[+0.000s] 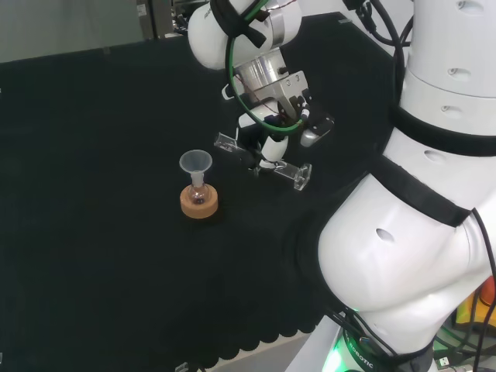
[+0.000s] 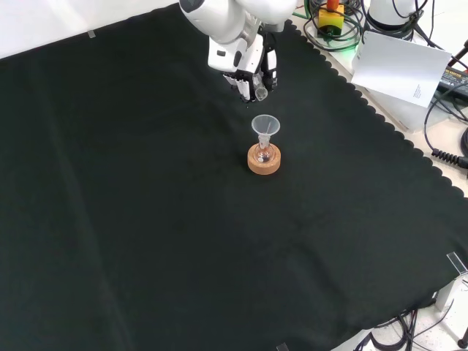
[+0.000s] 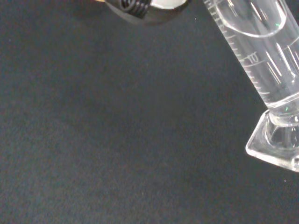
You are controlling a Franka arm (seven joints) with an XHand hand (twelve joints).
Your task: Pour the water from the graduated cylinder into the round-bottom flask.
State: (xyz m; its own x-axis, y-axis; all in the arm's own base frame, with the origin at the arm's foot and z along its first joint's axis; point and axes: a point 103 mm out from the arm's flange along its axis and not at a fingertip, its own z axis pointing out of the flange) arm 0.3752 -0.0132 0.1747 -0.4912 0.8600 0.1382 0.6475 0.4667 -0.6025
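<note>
The black and white robot hand (image 1: 267, 132), fingers curled around a clear glass graduated cylinder (image 1: 263, 160) tipped nearly level just right of the small funnel-topped round-bottom flask (image 1: 199, 191) on its cork ring (image 1: 199, 205), holds it mid-barrel, where such smooth, light, breakable glass seems safest to hold.

The graduated cylinder (image 3: 261, 60) carries scale marks up its side, with one numeral looking like a 10.
</note>
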